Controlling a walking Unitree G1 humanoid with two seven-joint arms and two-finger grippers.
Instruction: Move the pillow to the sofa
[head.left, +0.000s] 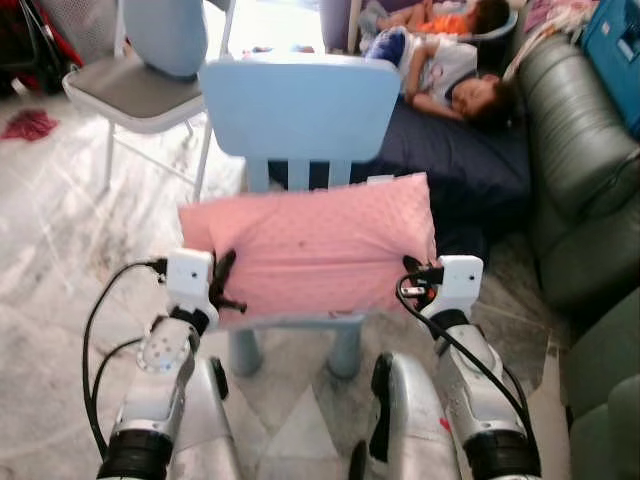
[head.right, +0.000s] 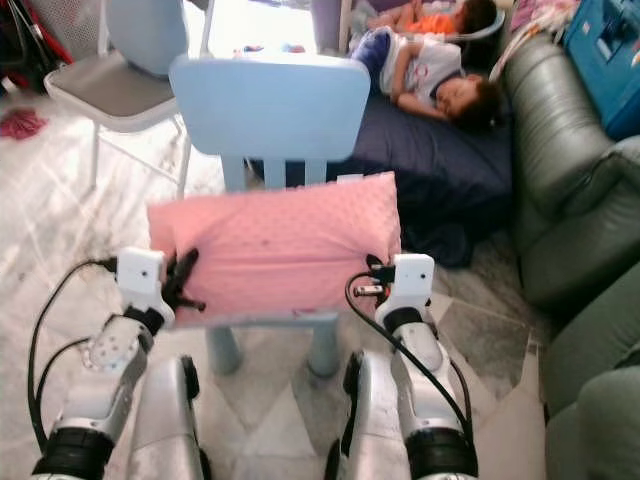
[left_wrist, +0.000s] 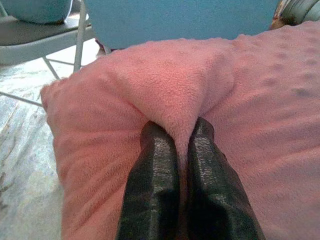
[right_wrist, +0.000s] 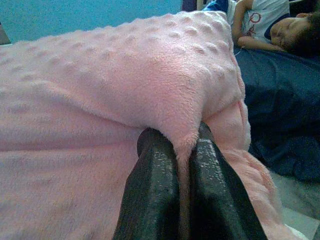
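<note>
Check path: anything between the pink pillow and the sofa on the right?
Nothing solid that I can see. Both hands, left and right, are pinching the pillow over the small blue chair. The green sofa is to the right across bare floor. People lie on a dark mattress behind.

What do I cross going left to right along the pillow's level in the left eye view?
Left gripper pinching the pillow's left edge → pink pillow → right gripper pinching its right edge → green sofa.

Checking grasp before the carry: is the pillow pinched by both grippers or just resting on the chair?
Pinched by both. The left gripper and right gripper are each shut on a fold of the pink pillow, above the blue chair.
</note>
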